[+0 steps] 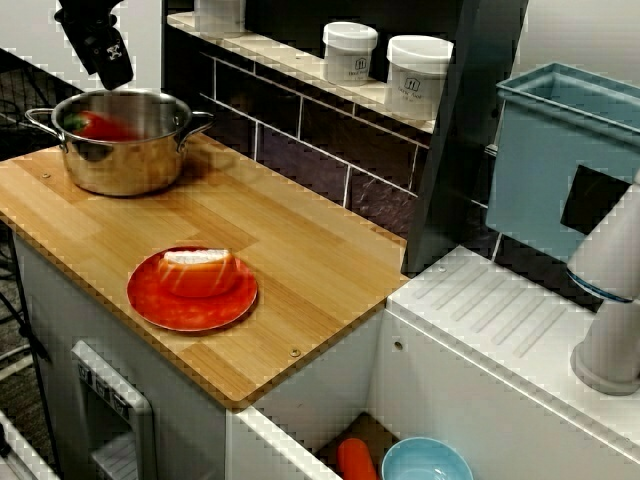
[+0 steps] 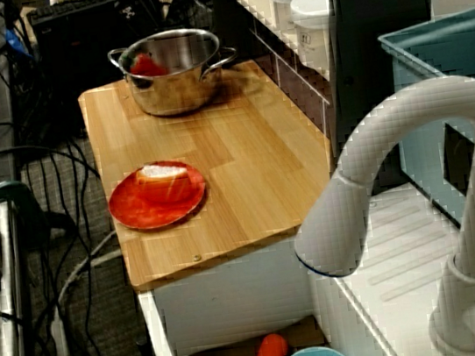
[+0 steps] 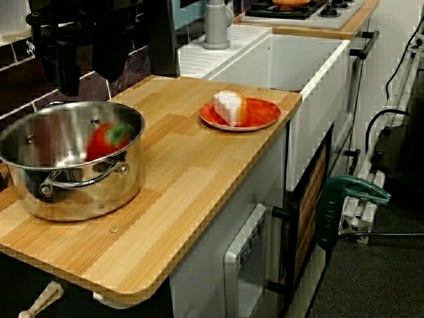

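Note:
A steel pot (image 3: pixel 69 165) stands at the end of the wooden counter (image 3: pixel 199 165) with a red pepper (image 3: pixel 106 139) lying inside it. My black gripper (image 3: pixel 88 85) hangs just above the pot's back rim, open, with nothing between its fingers. In the view from the front the gripper (image 1: pixel 112 70) is over the pot (image 1: pixel 120 140) and the pepper (image 1: pixel 100 125). The view over the faucet shows the pot (image 2: pixel 174 72), but the gripper is lost in the dark clutter there. An orange-red plate (image 1: pixel 160 305) holds a piece of bread (image 1: pixel 200 268) mid-counter.
Two white jars (image 1: pixel 350 50) (image 1: pixel 418 75) sit on the tiled shelf behind the counter. A blue bin (image 1: pixel 560 160) and a grey faucet (image 2: pixel 414 171) stand by the sink, which holds a blue bowl (image 1: pixel 425 462) and a carrot (image 1: pixel 355 460). Cables hang off the counter's left.

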You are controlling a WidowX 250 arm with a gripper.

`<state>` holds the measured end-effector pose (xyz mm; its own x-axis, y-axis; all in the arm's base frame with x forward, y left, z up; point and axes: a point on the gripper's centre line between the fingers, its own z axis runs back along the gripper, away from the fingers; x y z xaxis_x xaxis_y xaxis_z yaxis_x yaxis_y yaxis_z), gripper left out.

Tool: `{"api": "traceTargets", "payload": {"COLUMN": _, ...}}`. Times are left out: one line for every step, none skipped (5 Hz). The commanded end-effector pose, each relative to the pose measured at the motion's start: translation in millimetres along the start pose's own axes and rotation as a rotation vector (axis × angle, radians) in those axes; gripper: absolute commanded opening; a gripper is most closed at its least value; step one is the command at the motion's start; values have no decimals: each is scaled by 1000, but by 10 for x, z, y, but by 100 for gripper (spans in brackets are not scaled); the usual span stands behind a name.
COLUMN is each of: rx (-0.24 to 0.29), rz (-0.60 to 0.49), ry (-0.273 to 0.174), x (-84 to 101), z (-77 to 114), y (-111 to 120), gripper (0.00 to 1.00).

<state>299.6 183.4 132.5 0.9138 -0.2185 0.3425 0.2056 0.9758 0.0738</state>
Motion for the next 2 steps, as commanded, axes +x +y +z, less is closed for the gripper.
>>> {"api": "traceTargets", "payload": {"rx": -28, "rz": -73, "ry": -9, "x": -70, "z": 85, "y": -213, "gripper": 100}}
{"api": "traceTargets", "payload": {"rx": -85, "rz": -106, "ry": -9, "x": -111, "z": 90, "y": -357, "gripper": 100}}
